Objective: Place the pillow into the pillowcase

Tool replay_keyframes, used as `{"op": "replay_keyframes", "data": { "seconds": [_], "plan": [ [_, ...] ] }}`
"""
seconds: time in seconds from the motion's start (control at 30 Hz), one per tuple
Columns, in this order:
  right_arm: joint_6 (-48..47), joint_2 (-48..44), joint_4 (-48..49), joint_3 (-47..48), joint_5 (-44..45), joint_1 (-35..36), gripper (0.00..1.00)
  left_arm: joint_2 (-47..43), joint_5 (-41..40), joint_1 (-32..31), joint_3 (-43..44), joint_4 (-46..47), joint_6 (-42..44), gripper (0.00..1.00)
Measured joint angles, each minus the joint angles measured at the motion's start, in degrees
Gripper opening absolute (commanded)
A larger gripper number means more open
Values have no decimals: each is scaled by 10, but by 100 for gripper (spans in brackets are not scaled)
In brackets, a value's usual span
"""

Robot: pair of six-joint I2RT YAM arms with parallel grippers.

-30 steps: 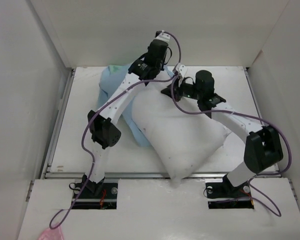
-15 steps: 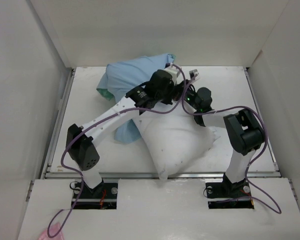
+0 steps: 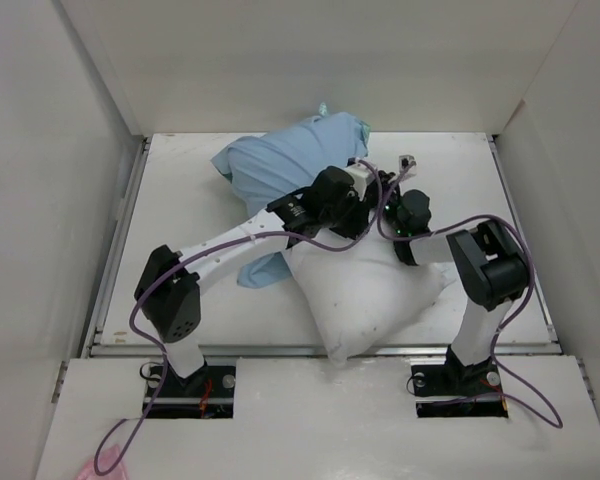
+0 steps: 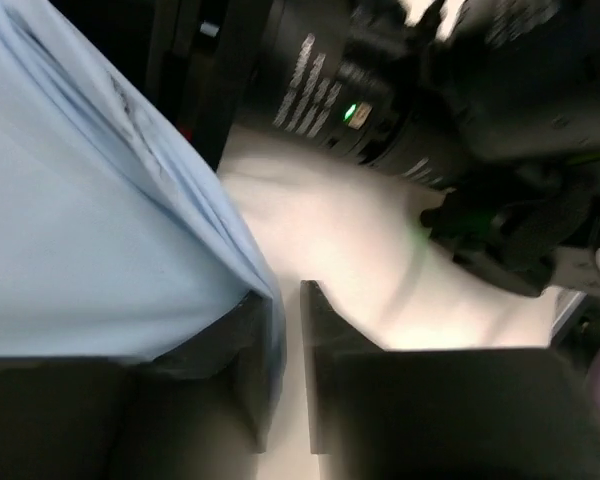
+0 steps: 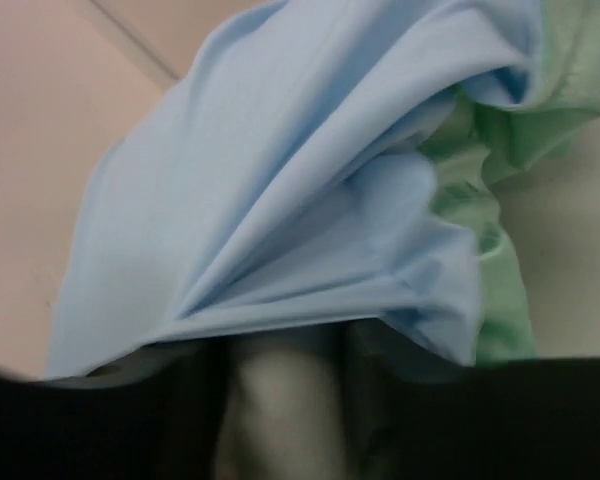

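The pillow point(image 3: 372, 290) lies in the middle of the table point(image 3: 165, 240), with one pointed corner hanging over the near edge. The pillowcase point(image 3: 280, 160) is bunched in a pale blue heap at the far side, left of centre. It covers the pillow's far end, and a fold trails down the pillow's left side. Both arms meet at that far end, their wrists close together just right of the heap. In the left wrist view, the left gripper point(image 4: 286, 325) has its jaws only a narrow slit apart. The blue edge hangs over one finger point(image 4: 248, 395) and into that slit, but I cannot tell if the cloth is pinched. Beyond it are the white pillow and the black body of the right arm point(image 4: 380, 110), which shows a green light. In the right wrist view, the right gripper point(image 5: 285, 375) has its jaws spread. The pillowcase is draped across the fingertips, blue on the left and centre, with the green satin face point(image 5: 505, 190) showing on the right. The blurred view does not show anything held between them.
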Motion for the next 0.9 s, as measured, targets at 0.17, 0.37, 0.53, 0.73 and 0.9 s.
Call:
{"op": "replay_keyframes", "data": {
  "seconds": [0.17, 0.37, 0.53, 0.73, 0.9],
  "plan": [
    [-37, -64, -59, -20, 2, -28, 99, -17, -2, 3, 3, -28, -41, 100],
    [-146, -220, -381, 78, 82, -36, 99, -138, -55, 46, 3, -88, -86, 100],
    [-223, -296, -589, 142, 173, -37, 99, -284, -129, 110, -78, -103, -169, 100],
    [-354, -376, -760, 150, 127, 20, 99, -362, -111, 215, -311, -84, -242, 100],
    [-436, -369, -839, 177, 90, 207, 99, -364, -51, 236, -494, -43, -265, 100]
  ]
}}
